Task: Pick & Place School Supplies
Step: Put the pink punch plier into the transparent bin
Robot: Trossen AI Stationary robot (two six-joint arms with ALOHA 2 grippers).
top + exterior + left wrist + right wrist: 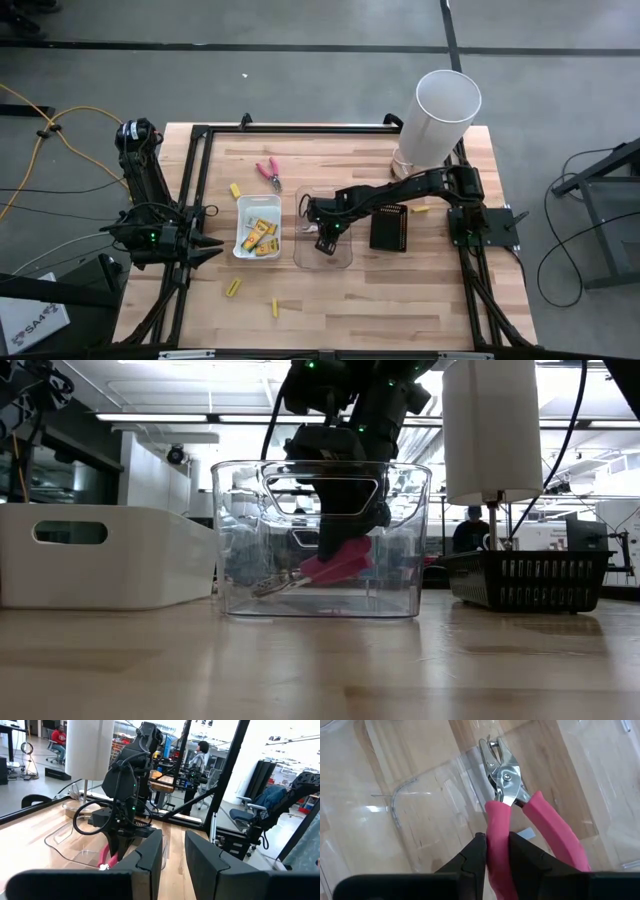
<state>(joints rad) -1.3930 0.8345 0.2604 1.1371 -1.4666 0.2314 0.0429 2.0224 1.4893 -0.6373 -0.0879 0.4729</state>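
My right gripper (326,243) reaches down into a clear tray (345,258) and is shut on pink-handled pliers (335,565), also seen in the right wrist view (502,775). A second pair of pink pliers (268,172) lies flat on the table. Several yellow boxes sit in a white tray (258,230). Yellow sticks (233,288) lie loose on the wood. A flat black box (388,228) rests beside the clear tray. My left gripper (208,250) waits open at the table's left edge. My right gripper pinches one pink handle (497,827) of the pliers between its two fingers, coming from above and pointing down. The other handle (555,830) stays free. The pliers tilt inside the clear tray with the metal nose (270,586) low near the tray floor.
A tall white cylinder (440,115) stands at the far right. The white tray (100,555) is left of the clear tray (320,540). More yellow sticks (275,307) (235,190) lie on the wood. A black frame (190,160) borders the table. People show in the room behind.
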